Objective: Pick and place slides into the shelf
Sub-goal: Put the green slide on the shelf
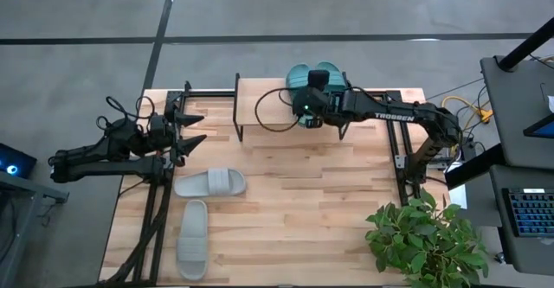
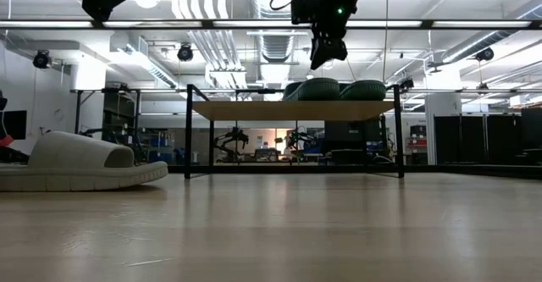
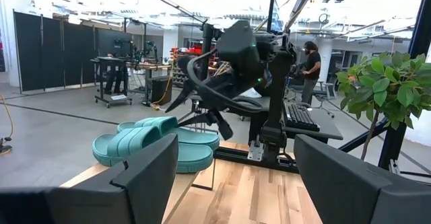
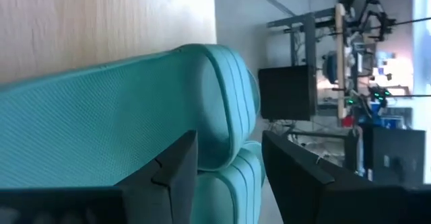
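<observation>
Overhead: teal slides [image 1: 313,73] on shelf [image 1: 264,93], right gripper [image 1: 310,80] above them; left gripper [image 1: 192,129] wide open, idle; grey slides [image 1: 209,182] on table [image 1: 303,201]. "TROSSEN" legible on right arm.

Low: right jaws parted, empty.

Right wrist: strap close; a careless lift could snag it, dragging a slide off.

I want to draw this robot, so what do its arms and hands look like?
Both arms are dark and jointed. The right arm has white TROSSEN lettering, a small green light near its wrist and a looping black cable. The left arm trails black cables too. Each hand has two flat, dark, pointed fingers.
</observation>
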`<state>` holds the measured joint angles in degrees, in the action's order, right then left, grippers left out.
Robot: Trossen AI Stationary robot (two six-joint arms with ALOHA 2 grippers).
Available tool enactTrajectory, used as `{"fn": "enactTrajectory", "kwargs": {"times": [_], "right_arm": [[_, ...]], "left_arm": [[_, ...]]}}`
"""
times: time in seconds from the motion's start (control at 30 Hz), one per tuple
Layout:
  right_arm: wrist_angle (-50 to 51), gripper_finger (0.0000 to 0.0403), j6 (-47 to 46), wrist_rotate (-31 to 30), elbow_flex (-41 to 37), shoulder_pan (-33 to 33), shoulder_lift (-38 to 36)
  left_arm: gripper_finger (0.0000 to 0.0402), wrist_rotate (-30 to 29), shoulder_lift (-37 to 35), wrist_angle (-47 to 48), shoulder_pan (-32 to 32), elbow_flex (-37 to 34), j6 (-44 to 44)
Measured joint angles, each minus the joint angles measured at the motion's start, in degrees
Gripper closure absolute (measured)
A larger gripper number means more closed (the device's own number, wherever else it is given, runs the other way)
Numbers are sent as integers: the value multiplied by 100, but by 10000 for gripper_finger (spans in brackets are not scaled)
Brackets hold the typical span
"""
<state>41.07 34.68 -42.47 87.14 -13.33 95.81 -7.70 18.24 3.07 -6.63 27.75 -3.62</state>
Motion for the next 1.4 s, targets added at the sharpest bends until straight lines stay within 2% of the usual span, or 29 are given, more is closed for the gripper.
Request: {"fn": "enactTrajectory", "kwargs": {"times": [0.1, 0.4, 0.67, 0.8, 1.1, 1.4], "right_arm": [[-22, 251, 219, 300, -1, -130, 0], [-132, 264, 840, 542, -77, -309, 2], [-640, 264, 1197, 540, -397, -481, 2], [-953, 265, 1336, 325, -562, -510, 2], [-1372, 278, 1833, 386, -575, -744, 226], [-1632, 303, 1792, 360, -538, -841, 366]], "left_arm": [[120, 0, 0, 0, 0, 0, 0], [120, 0, 0, 0, 0, 0, 2], [120, -1, 0, 0, 2, 0, 135], [120, -2, 0, -1, 2, 0, 134], [120, -2, -1, -2, 1, 0, 146], [120, -2, -2, 2, 1, 0, 149]]}}
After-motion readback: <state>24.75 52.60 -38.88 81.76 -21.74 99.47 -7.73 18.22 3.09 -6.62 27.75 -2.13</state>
